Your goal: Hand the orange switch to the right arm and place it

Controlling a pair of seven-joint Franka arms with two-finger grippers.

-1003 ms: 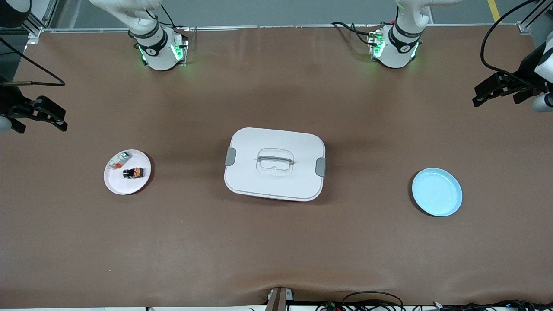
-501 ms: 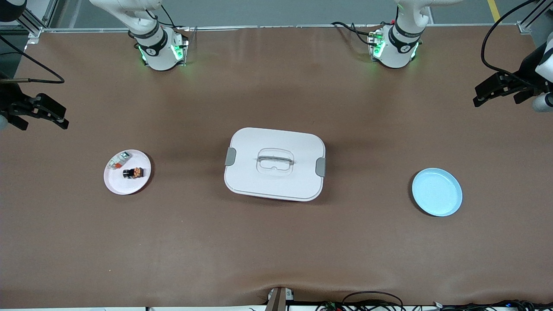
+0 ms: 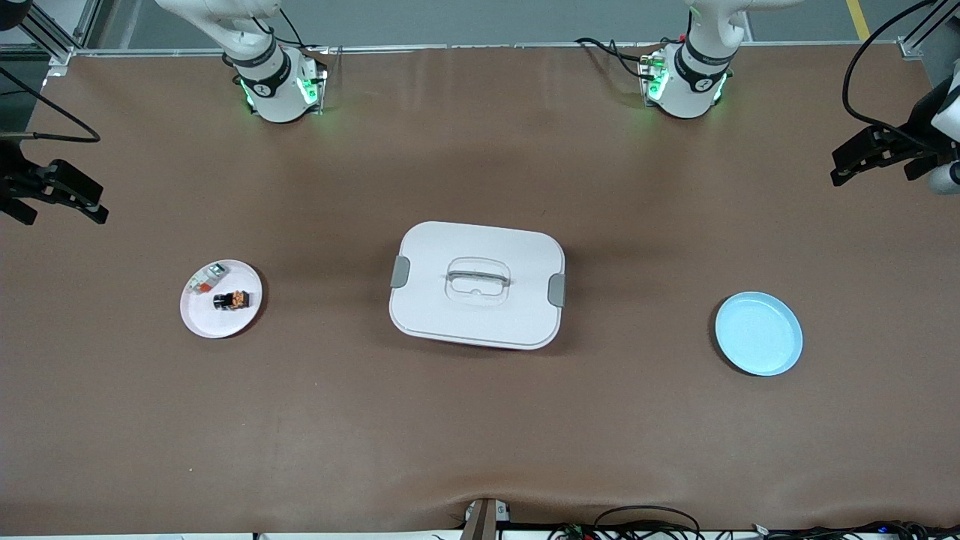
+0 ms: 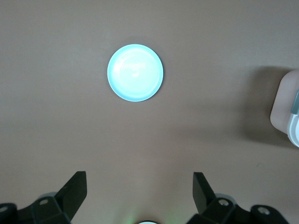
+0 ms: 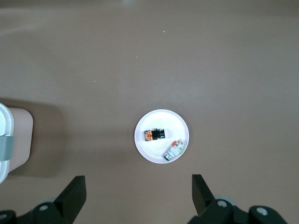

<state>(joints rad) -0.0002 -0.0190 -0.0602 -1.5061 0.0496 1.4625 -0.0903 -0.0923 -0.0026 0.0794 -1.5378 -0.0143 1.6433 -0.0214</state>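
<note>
Clock reference: read on the front view, 12 o'clock toward the robots' bases.
Right gripper (image 5: 138, 179): it hangs over the table's edge at the right arm's end, at about 10 o'clock from the white plate. Its fingers are spread wide with nothing between them. Over the last second it has drifted outward toward that edge.
White plate (image 3: 217, 324): it sits at 9 o'clock from the lidded box and has not moved.
Orange switch (image 3: 232, 300): a black body with an orange end, lying on its side on the white plate, just off the plate's centre toward 3 o'clock. Neither gripper touches it, and its position is unchanged.
White-and-grey component (image 3: 207, 279): it lies on the same plate at 11 o'clock, apart from the switch.
Lidded box (image 3: 477, 285): it stands at the table's centre with its lid on and is undisturbed.
Blue plate (image 3: 757, 334): it sits at about 3 o'clock from the box and carries nothing.
Left gripper (image 4: 140, 174): it is over the left arm's end of the table, at 1 o'clock from the blue plate. It is wide open and holds nothing. It has also eased outward.
Finding: the only change is both arms backing away from the work area.
Assessment: the switch already rests on a plate at the right arm's end, as the task asks. Whether the task put it there cannot be established.
</note>
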